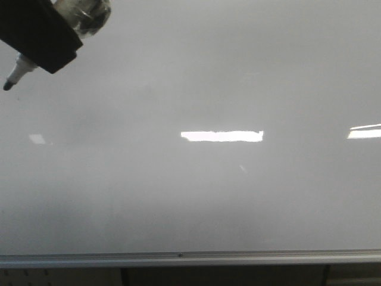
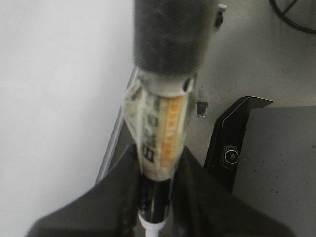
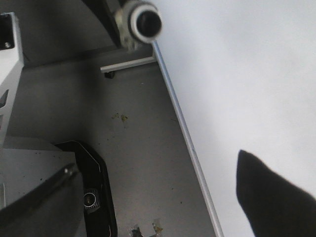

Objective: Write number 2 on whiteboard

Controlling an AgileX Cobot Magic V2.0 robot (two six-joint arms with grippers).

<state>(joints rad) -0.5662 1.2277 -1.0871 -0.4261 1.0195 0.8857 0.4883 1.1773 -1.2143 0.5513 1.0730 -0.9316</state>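
The whiteboard (image 1: 226,196) is glossy pale grey and fills the front view; no number 2 shows on it. At the top left my left gripper (image 1: 56,56) is shut on a black marker (image 1: 21,67), whose dark tip (image 1: 7,85) points down-left close to the board; I cannot tell whether it touches. In the left wrist view the marker (image 2: 159,148), wrapped in clear tape, sits between the dark fingers (image 2: 207,197) of the gripper (image 2: 158,219), the whiteboard (image 2: 49,98) beside it. My right gripper (image 3: 153,212) stands open and empty, one finger (image 3: 271,197) over the whiteboard (image 3: 247,74).
A silver edge rail (image 1: 178,258) runs along the board's near side. Bright light reflections (image 1: 221,136) lie on the board. Beside the board are grey floor (image 3: 138,138) and a black-edged robot base (image 3: 96,192); the right wrist view also shows the marker's white end with a black centre (image 3: 140,22).
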